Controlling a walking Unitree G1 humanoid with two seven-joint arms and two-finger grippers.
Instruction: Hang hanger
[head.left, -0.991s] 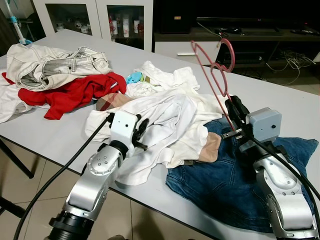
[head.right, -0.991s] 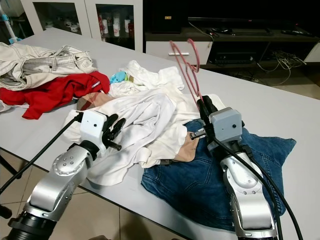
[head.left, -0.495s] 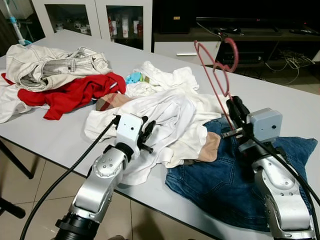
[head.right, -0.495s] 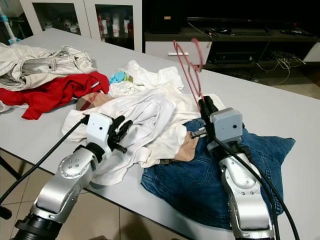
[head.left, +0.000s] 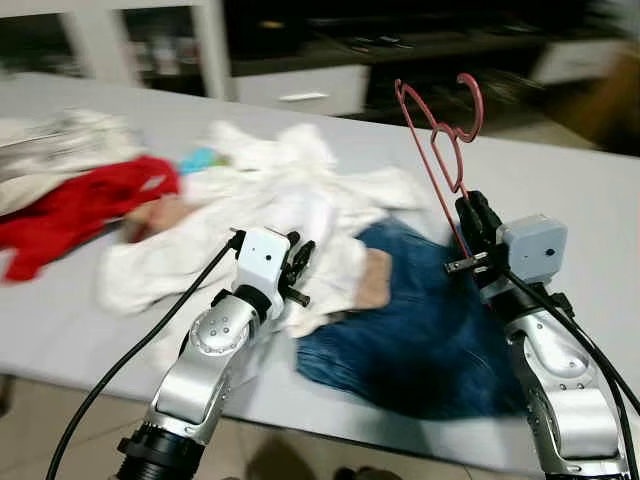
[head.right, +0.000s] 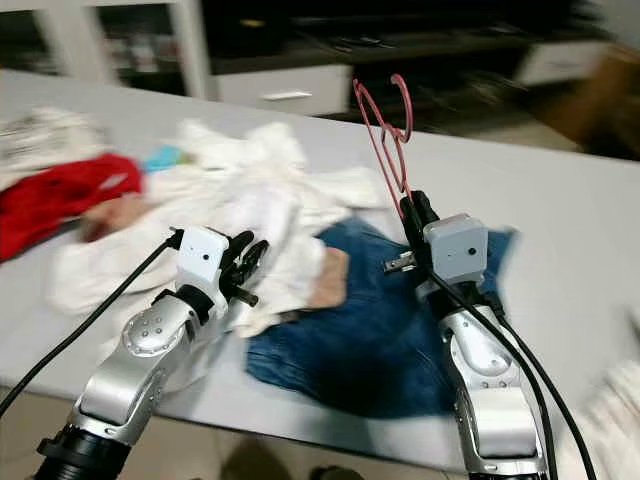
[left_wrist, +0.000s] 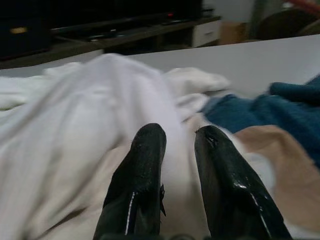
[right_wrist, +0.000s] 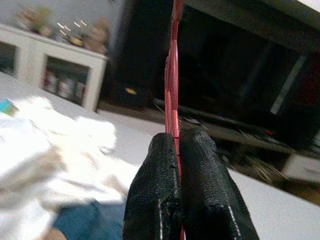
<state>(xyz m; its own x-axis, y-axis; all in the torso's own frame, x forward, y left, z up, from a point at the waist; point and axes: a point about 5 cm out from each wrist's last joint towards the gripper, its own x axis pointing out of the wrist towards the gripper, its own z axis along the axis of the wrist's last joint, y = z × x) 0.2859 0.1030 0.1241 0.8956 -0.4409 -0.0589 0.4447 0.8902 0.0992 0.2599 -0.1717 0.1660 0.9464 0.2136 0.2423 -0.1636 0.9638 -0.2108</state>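
A thin red wire hanger (head.left: 438, 137) stands upright above the table, its hook at the top, and my right gripper (head.left: 470, 212) is shut on its lower end. The right wrist view shows the red wire (right_wrist: 173, 75) pinched between the two black fingers (right_wrist: 160, 175). My left gripper (head.left: 299, 262) hovers over the white clothes (head.left: 270, 200) with its fingers (left_wrist: 145, 165) slightly apart and nothing between them.
The grey table (head.left: 560, 200) carries blue jeans (head.left: 420, 330) under my right arm, a red garment (head.left: 70, 205) and pale denim (head.left: 60, 140) at the left. White cabinets and a dark TV unit (head.left: 330, 40) stand behind. The eye views are blurred.
The whole picture has shifted left and blurred, so the camera has turned right. Both arms keep their pose, and the hanger stays in my right gripper.
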